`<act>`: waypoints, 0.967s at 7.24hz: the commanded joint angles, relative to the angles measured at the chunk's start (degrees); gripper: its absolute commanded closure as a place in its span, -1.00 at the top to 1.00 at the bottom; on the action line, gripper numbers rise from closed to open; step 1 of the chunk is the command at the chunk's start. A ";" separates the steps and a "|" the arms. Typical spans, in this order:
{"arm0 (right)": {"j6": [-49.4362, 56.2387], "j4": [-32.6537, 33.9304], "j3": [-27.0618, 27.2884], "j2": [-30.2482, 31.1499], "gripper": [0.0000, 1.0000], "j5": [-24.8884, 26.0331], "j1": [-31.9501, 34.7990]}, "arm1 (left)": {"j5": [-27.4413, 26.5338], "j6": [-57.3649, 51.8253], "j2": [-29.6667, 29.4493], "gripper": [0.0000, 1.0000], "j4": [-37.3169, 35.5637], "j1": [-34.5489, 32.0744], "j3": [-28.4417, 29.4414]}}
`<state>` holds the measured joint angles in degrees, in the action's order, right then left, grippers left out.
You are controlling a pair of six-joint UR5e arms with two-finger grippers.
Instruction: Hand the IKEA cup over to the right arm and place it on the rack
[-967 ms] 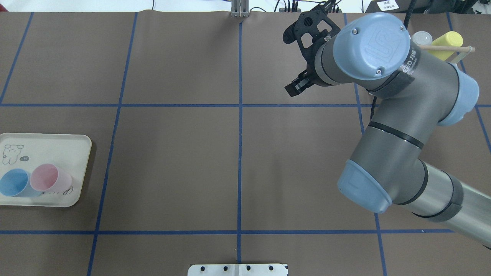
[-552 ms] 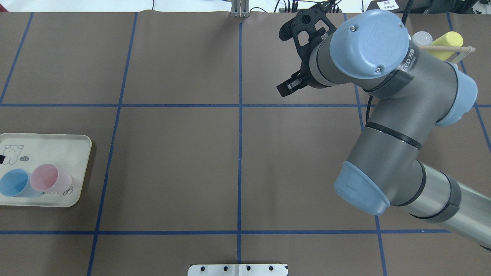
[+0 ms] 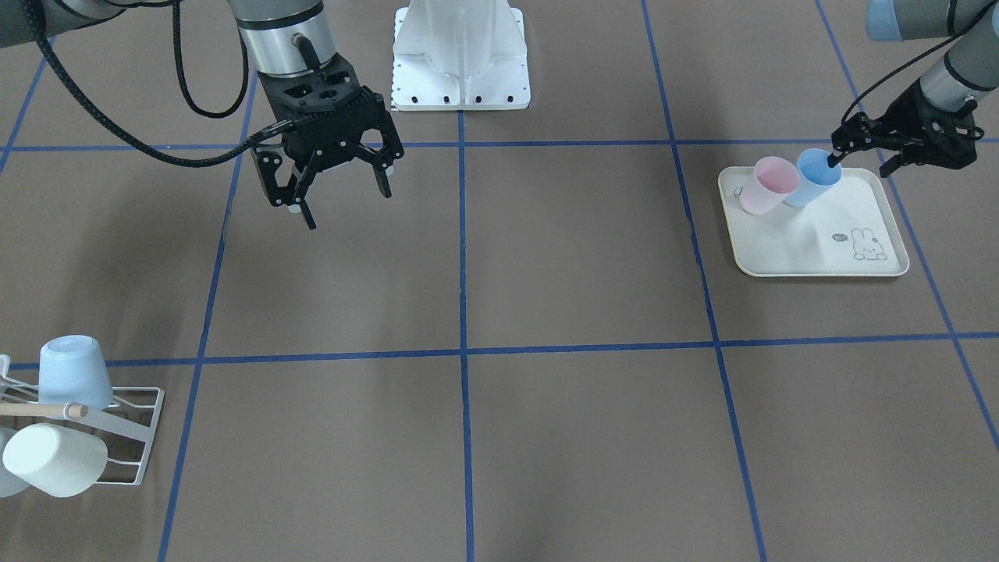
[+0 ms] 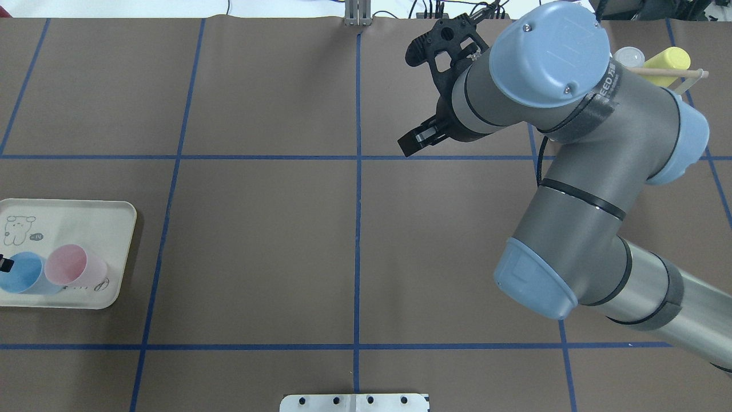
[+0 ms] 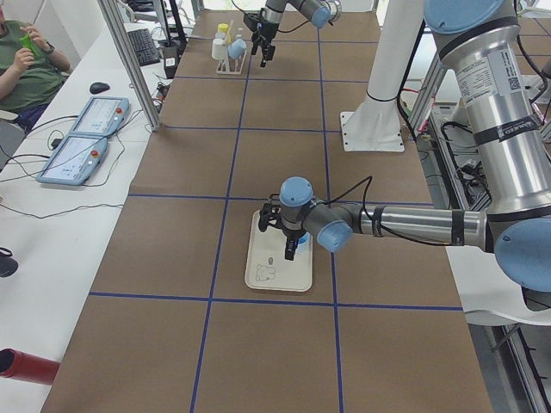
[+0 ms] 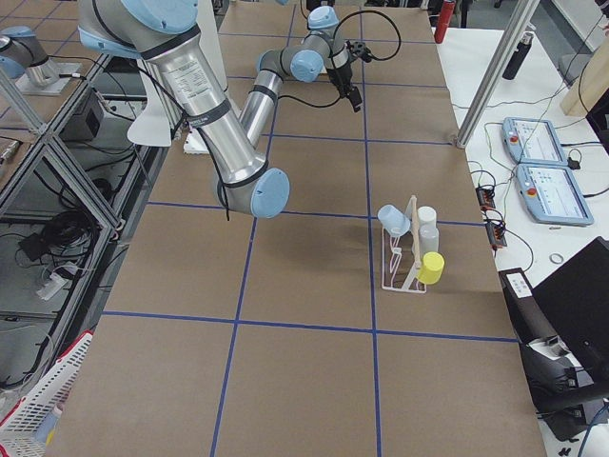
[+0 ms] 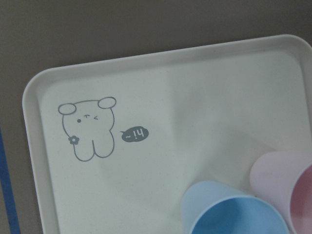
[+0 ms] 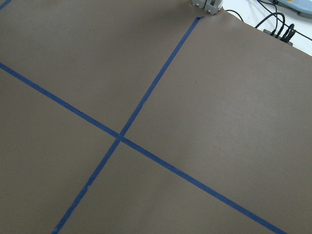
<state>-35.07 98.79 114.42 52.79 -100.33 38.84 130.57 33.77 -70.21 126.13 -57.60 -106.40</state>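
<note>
Two wide-spread grippers: right gripper [image 3: 347, 209] mid-air, left gripper [image 3: 858, 167] at blue cup [image 3: 812, 179] rim, nearly cropped overhead.

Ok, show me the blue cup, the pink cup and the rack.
Blue cup [image 3: 806, 186], front-facing view, on its side wall.
Pink cup [image 3: 759, 195], front-facing view, on its side wall.
Rack [image 3: 47, 409], front-facing view, on its wooden rod.

The cream tray [image 3: 812, 234] sits on the brown table cover [image 3: 577, 250], its rabbit print [image 3: 865, 243] showing near one corner. Blue tape lines [image 3: 463, 257] cross the cover in a grid. The white pedestal base [image 3: 459, 55] stands at one long edge. On the side bench, two teach pendants [image 5: 96, 116] lie side by side near a seated person [image 5: 26, 73], and a red bottle [image 5: 30, 366] lies at the near end.
</note>
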 commanded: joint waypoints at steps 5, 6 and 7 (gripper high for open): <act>0.44 -0.09 -0.07 0.56 0.99 -0.21 -0.08 | 0.56 0.24 -0.71 -0.44 0.08 0.47 1.46; 0.53 -0.09 -0.07 0.64 0.99 -0.13 -0.17 | 0.57 0.24 -0.80 -0.48 0.08 0.90 1.46; 0.53 -0.09 -0.07 0.73 0.99 -0.13 -0.26 | 0.57 0.85 -1.41 -0.48 0.08 1.34 1.46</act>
<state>-34.58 98.70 114.36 53.42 -100.49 38.67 131.12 34.16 -71.14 126.22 -56.73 -104.93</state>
